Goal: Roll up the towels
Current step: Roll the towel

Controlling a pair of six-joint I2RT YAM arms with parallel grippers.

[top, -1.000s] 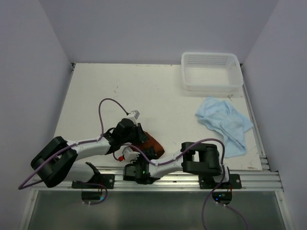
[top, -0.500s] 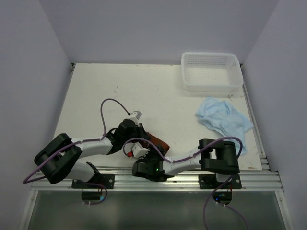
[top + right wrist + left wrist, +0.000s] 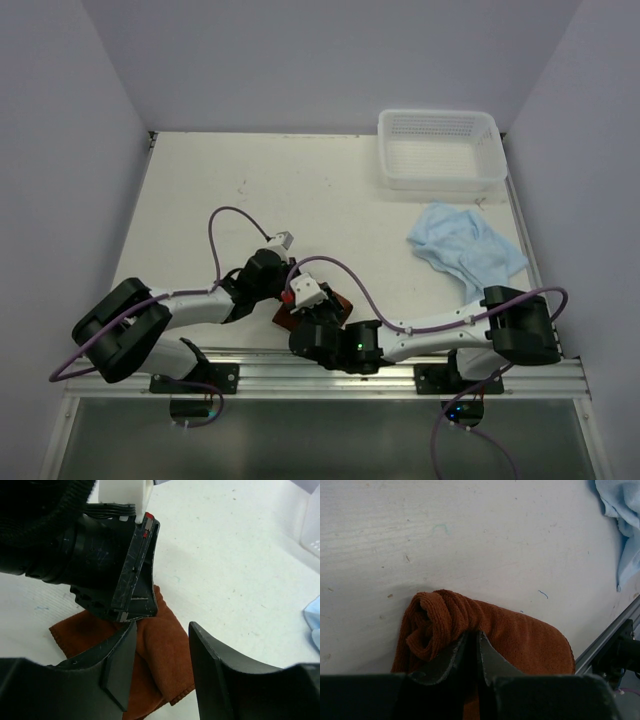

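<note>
The rust towel (image 3: 520, 640) lay close to the near edge of the surface (image 3: 250, 180), about midway along it, with one end coiled into a loose roll. The left fingers (image 3: 472, 642) were clenched on a fold just beside that roll. The right fingers (image 3: 162, 627) stood released and apart above the flat part of the same towel. The light blue towel (image 3: 465, 250) lay crumpled by the right edge, near the white basket (image 3: 440, 180) in the far right corner.
</note>
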